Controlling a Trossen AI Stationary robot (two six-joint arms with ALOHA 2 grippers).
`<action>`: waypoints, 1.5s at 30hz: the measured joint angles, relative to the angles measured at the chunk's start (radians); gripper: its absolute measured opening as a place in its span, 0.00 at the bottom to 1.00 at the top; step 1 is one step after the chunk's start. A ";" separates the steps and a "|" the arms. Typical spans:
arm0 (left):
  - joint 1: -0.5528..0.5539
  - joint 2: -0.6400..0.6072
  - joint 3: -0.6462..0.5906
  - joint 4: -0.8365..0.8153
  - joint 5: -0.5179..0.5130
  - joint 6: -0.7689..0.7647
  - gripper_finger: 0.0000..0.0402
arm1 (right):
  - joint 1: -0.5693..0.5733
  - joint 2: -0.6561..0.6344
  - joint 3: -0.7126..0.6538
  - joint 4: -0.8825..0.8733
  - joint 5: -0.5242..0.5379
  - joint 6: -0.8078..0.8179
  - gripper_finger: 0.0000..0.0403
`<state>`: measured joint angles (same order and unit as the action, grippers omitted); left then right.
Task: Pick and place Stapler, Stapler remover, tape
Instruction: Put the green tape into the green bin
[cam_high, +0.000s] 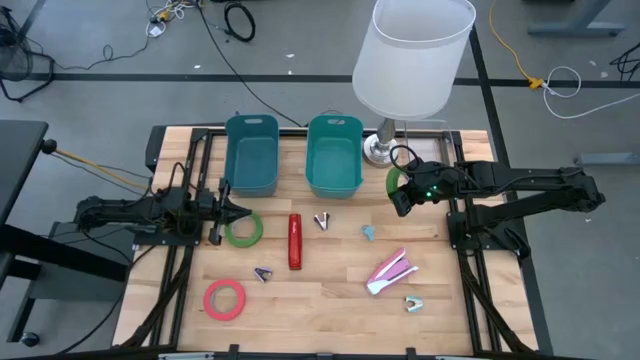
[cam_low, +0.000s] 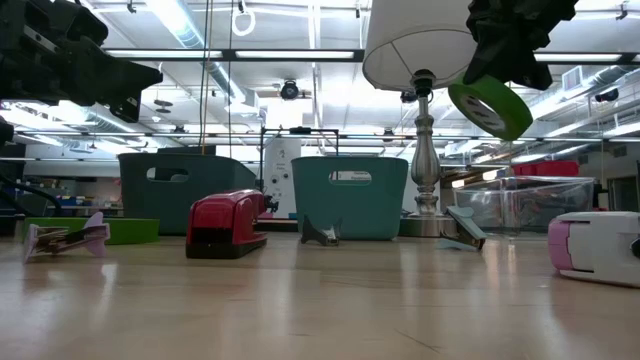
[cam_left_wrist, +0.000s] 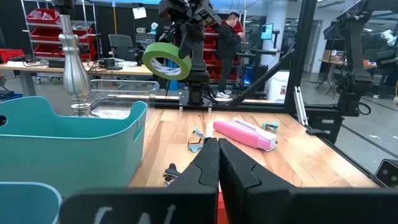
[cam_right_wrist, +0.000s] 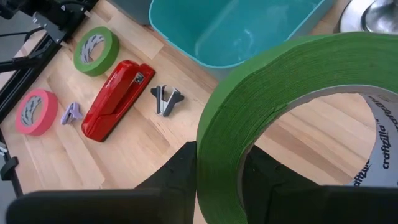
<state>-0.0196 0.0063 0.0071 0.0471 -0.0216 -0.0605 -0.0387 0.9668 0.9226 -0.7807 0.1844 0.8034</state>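
My right gripper (cam_high: 405, 195) is shut on a green tape roll (cam_low: 490, 107) and holds it in the air just right of the right teal bin (cam_high: 333, 153), near the lamp base. My left gripper (cam_high: 238, 211) is shut and hovers beside a second green tape roll (cam_high: 243, 230) lying flat at the table's left. A red stapler (cam_high: 295, 241) lies flat mid-table, with a dark staple remover (cam_high: 322, 219) beside it. A pink tape roll (cam_high: 225, 299) and a pink-and-white stapler (cam_high: 390, 272) lie nearer the front edge. My right gripper pinches the wall of the green tape roll (cam_right_wrist: 219, 155), one finger (cam_right_wrist: 268, 177) inside the roll's hole and the other (cam_right_wrist: 177, 171) outside. The roll is lifted clear of the table and hangs tilted below the gripper in the low view.
A second teal bin (cam_high: 251, 152) stands left of the first at the table's far side. A white-shaded lamp (cam_high: 412, 55) stands on its base (cam_high: 380, 150) close behind the right gripper. Small staple removers lie scattered: purple (cam_high: 264, 273), blue (cam_high: 369, 232), pale teal (cam_high: 413, 304).
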 joint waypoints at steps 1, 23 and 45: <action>0.000 0.000 0.000 0.000 0.000 0.000 0.01 | 0.000 0.000 0.000 0.002 0.002 -0.001 0.22; 0.000 0.000 0.000 0.000 0.000 0.000 0.01 | 0.000 0.000 0.000 0.004 0.010 -0.010 0.22; 0.000 0.000 0.000 0.000 0.000 0.000 0.01 | 0.000 0.061 0.000 0.338 0.041 -0.130 0.22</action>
<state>-0.0196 0.0063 0.0067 0.0471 -0.0216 -0.0605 -0.0383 1.0283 0.9230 -0.4429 0.2251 0.6735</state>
